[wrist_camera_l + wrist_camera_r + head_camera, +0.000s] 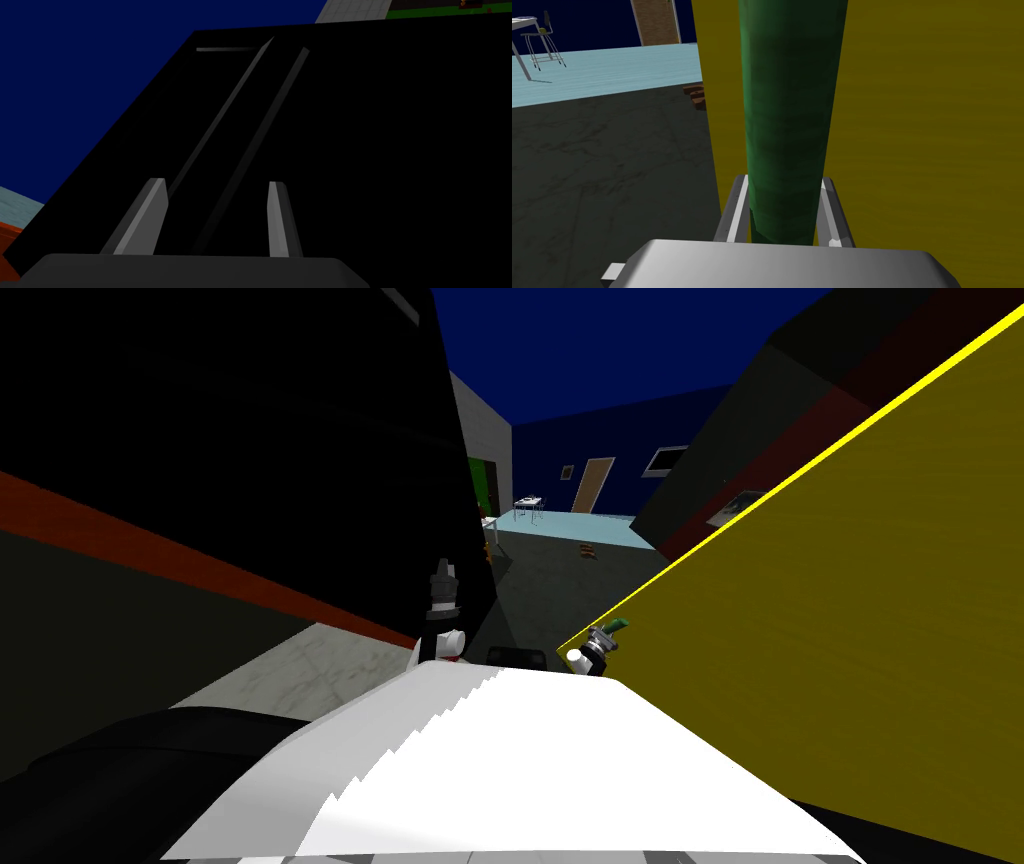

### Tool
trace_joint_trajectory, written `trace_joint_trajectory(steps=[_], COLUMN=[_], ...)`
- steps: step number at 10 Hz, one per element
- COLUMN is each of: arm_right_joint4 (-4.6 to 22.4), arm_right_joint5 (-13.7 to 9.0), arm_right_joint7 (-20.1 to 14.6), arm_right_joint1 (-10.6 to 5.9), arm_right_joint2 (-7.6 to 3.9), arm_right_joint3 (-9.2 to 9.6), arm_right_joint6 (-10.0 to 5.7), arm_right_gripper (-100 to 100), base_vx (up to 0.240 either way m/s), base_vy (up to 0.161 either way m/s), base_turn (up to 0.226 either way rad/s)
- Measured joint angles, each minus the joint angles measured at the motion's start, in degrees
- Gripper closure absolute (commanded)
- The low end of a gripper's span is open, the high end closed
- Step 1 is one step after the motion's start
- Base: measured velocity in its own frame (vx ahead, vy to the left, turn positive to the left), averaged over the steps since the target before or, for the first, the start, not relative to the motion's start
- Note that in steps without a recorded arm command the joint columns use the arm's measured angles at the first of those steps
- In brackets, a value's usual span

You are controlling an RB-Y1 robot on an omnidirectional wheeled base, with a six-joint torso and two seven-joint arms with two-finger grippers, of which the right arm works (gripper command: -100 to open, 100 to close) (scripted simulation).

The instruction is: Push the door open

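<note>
The right gripper [783, 181] has its fingers clamped on both sides of the green cylinder [788, 95] (held near the yellow door's [932, 130] edge); the left gripper [218, 184] hangs spread, holding nothing.

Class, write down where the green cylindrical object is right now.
The green cylindrical object is on the robot's right, clamped in the right gripper. It is in front of the flat yellow door, close to the door's edge, as the right wrist view shows.
</note>
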Motion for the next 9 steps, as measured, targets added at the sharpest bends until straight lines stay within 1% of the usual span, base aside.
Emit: trace_joint_trajectory(steps=[1,2,3,5,6,7,8,9], arm_right_joint4=[-0.51,-0.93,0.9,1.11,-0.58,-1.35,-0.36,-0.24], arm_right_joint5=[-0.35,-0.71,-1.01,-2.09,-2.76,-3.32,-3.82,-4.27], arm_right_joint7=[0.13,0.45,-0.11,0.09,0.53,1.13,0.98,0.95], arm_right_joint1=[0.27,0.52,-0.2,-0.25,0.82,1.04,0.58,0.61], arm_right_joint2=[-0.3,-0.29,-0.94,-1.35,-1.43,-1.22,-1.68,-1.9], arm_right_joint3=[-0.42,-0.88,-1.27,-2.62,-3.36,-4.06,-4.7,-5.36], arm_right_joint6=[0.18,0.3,-0.52,-0.79,-0.13,0.09,-0.4,-0.73], arm_right_gripper=[100,100,100,100,100,100,100,100], base_vx=[0.177,0.206,0.211,0.215,0.18,0.199,0.2,0.188], base_vy=[-0.075,-0.091,-0.124,-0.117,-0.152,-0.13,-0.077,-0.082], base_turn=[-0.057,-0.052,-0.046,-0.042,-0.084,-0.056,-0.048,-0.058])
